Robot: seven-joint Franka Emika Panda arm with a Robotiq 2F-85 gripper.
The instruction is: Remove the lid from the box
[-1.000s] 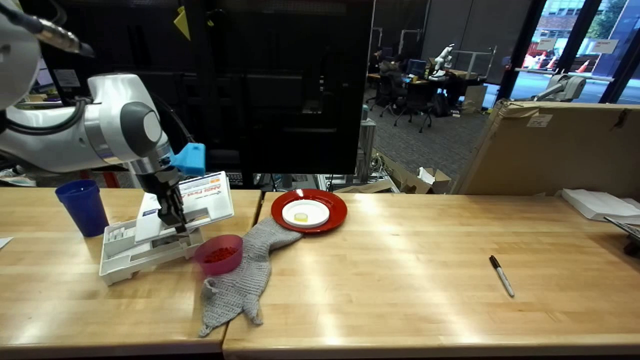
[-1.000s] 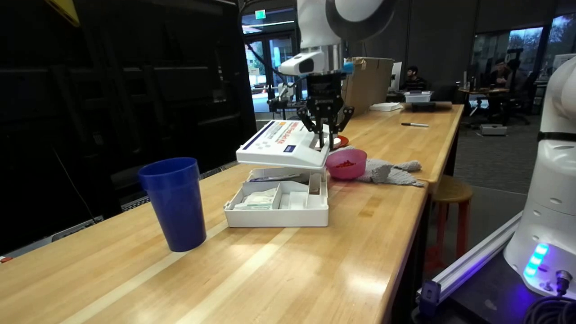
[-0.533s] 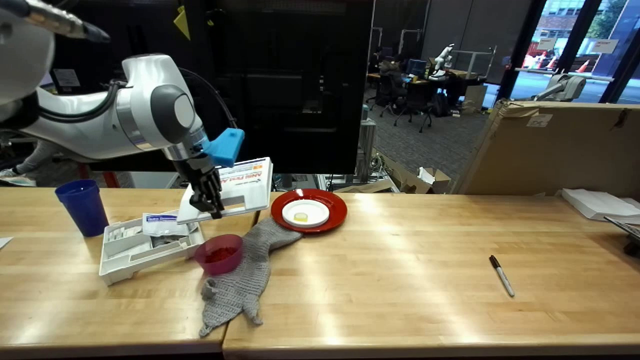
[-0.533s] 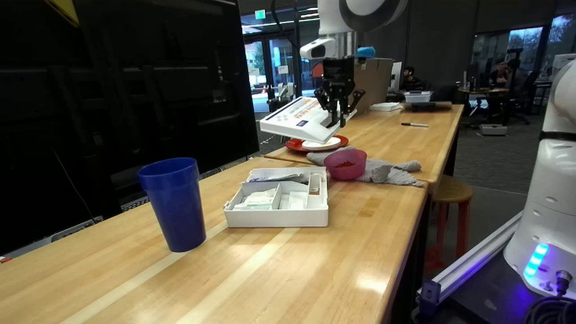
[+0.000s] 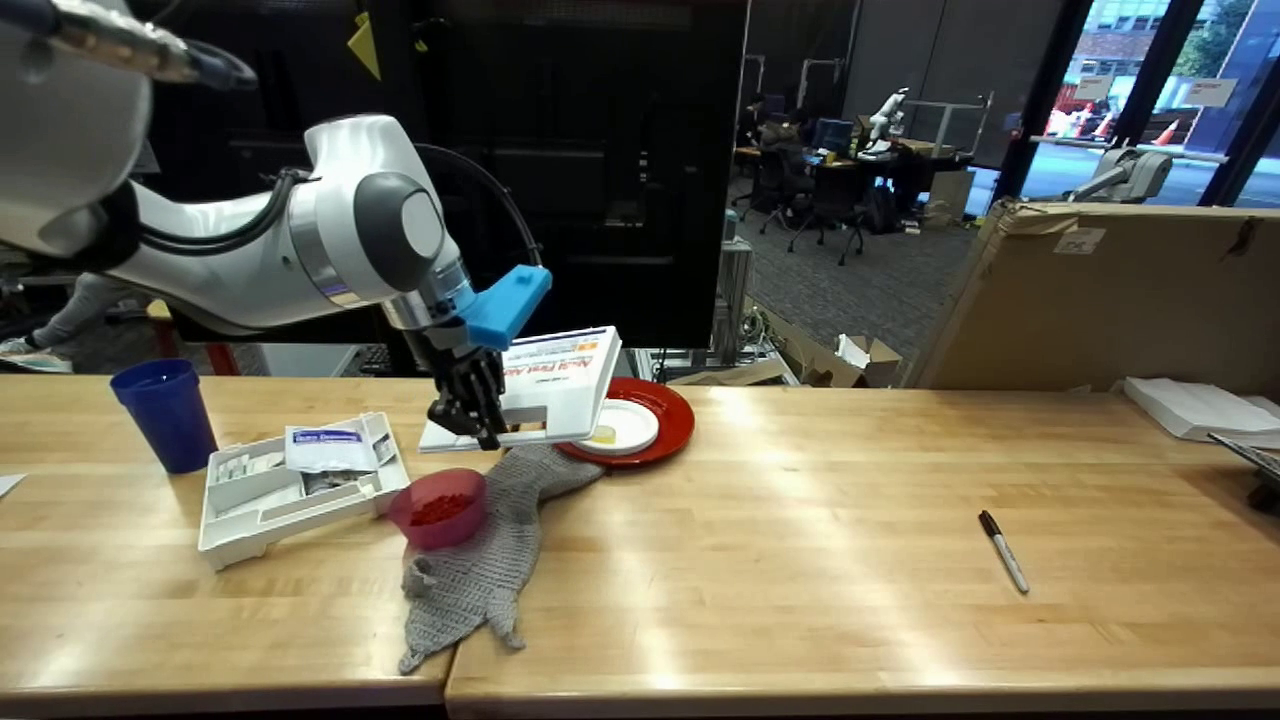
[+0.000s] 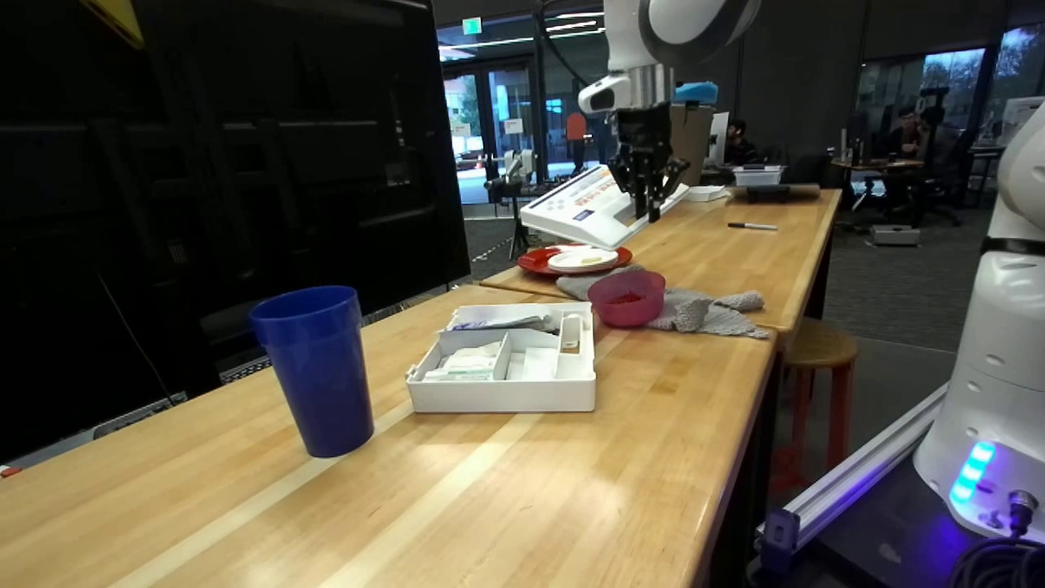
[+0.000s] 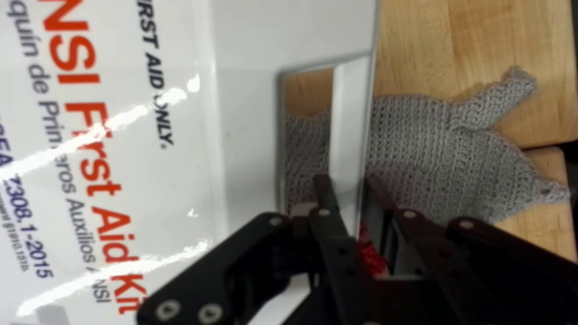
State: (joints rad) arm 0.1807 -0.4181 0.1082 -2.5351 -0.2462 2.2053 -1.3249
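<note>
A pale wooden table (image 5: 800, 610), crossed by a seam, fills the foreground; behind it in an exterior view come, left to right, black panels (image 5: 600, 200), a grey carpeted floor (image 5: 870, 295), and a large brown carton (image 5: 1120, 310) below bright windows (image 5: 1120, 25). On the wood, from the left, stand a blue cup (image 5: 168, 418), then the open white box (image 6: 502, 397) with packets (image 5: 328, 455) in its compartments, and just beside it a pink bowl (image 5: 438, 537) of red bits (image 5: 440, 508), partly over a grey knitted cloth (image 5: 490, 570). Above the cloth the gripper (image 7: 347, 181) has its fingers narrow about the handle bar (image 7: 348, 135) of the lid (image 5: 568, 388), one through the opening, one outside; the lid is off the box, tilted in mid-air. Next comes a red plate (image 5: 677, 420) bearing a white dish (image 5: 635, 425), then, well apart, a marker (image 5: 1005, 555) and a white stack (image 5: 1190, 408). The arm (image 5: 240, 270) runs out of the left edge; the lid masks part of the plate there; the wrist view cuts off much of the lid, glare streaks its print, and the fingers cover most of the bowl; what lies beneath the blue-printed packet is unclear, and a dark object (image 5: 1248, 460) at the far right is cropped.
</note>
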